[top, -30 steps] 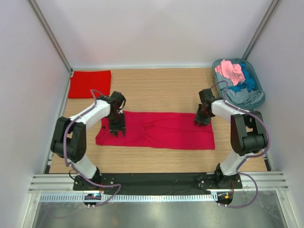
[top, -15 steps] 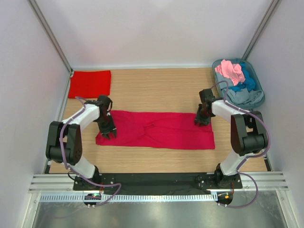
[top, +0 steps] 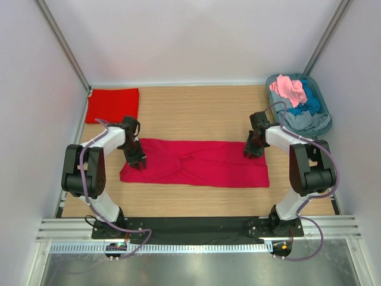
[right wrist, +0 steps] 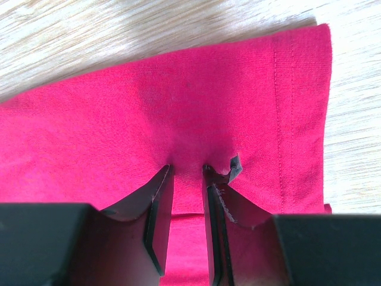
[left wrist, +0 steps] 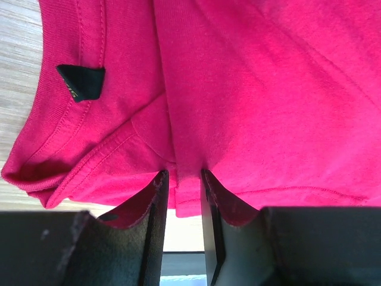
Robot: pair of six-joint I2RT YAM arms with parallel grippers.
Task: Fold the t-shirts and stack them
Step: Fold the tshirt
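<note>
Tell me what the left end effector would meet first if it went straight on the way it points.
The left end effector is just over the crimson shirt, so cloth first, likely the table right beneath.

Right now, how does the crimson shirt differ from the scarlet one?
The crimson shirt lies centrally as a long strip; the scarlet shirt is a compact folded rectangle in the far left corner. The left tool and right tool are partly open at the crimson shirt's ends; the scarlet shirt is untouched. Crimson is pinker, scarlet brighter red. Both lie flat on the table.
</note>
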